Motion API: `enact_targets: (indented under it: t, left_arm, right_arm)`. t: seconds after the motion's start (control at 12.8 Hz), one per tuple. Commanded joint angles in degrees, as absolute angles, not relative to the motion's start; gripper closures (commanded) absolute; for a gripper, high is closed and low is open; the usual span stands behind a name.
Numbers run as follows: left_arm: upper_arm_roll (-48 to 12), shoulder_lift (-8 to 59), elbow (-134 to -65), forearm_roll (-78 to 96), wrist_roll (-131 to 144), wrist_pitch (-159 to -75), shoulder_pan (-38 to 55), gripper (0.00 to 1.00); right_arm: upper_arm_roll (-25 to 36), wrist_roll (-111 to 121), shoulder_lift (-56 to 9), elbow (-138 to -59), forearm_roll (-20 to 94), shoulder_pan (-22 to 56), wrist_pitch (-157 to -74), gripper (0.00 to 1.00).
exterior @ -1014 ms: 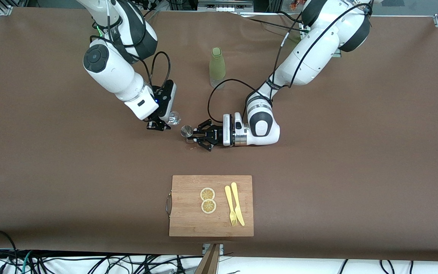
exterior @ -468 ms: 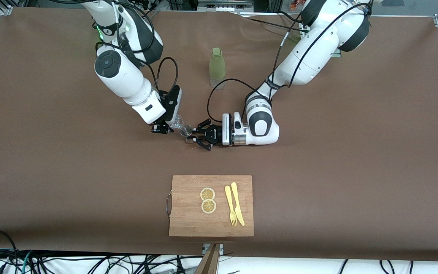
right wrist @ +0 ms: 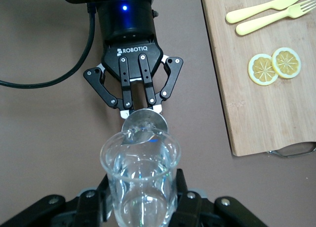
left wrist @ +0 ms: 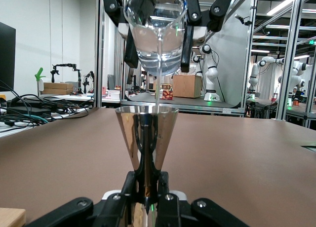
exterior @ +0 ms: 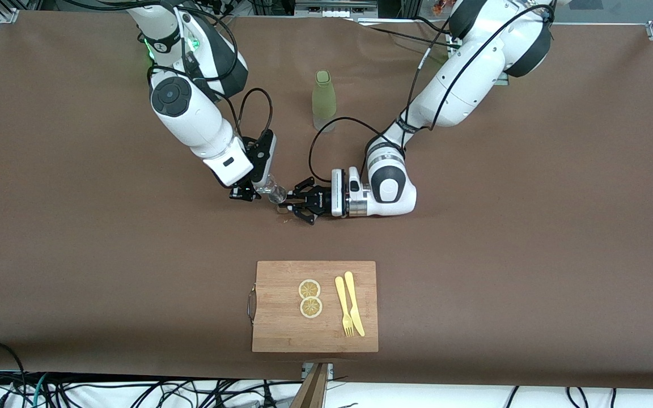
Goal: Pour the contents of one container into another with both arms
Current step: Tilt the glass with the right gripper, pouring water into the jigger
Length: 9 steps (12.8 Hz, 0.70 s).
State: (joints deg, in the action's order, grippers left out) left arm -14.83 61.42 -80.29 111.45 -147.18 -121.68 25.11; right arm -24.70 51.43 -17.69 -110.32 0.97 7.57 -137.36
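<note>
tumbler (left wrist: pixel 157 32) tilted over jigger (left wrist: pixel 146 133), liquid streaming

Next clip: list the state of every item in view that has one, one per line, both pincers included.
Glass tumbler: tilted over the jigger, thin stream pouring.
Jigger: upright, held at its waist, taking the stream.
Right pincer: shut on the tumbler, above the jigger.
Left pincer: shut on the jigger, low over the table.
Olive bottle: upright, capped, untouched.
Fork and knife: flat on the cutting board.

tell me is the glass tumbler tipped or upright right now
Tipped: the tumbler leans over the jigger, a thin stream running from its lip into the cone.
</note>
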Motion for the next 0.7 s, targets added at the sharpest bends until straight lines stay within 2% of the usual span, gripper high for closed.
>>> enact_targets:
  t: [0.0,0.62]
  left_arm:
    - [-14.76,62.4,-78.66,114.17,-151.34,-122.87,26.02,1.0]
    - [-14.68,62.4,-78.75,114.17,-151.44,-122.87,25.93,1.0]
  right_arm:
    - [-24.61,49.92,-18.37,-109.16,-0.44,8.0,-137.64,0.61]
    - [-24.61,49.4,-18.37,-109.25,0.0,8.0,-137.81,0.61]
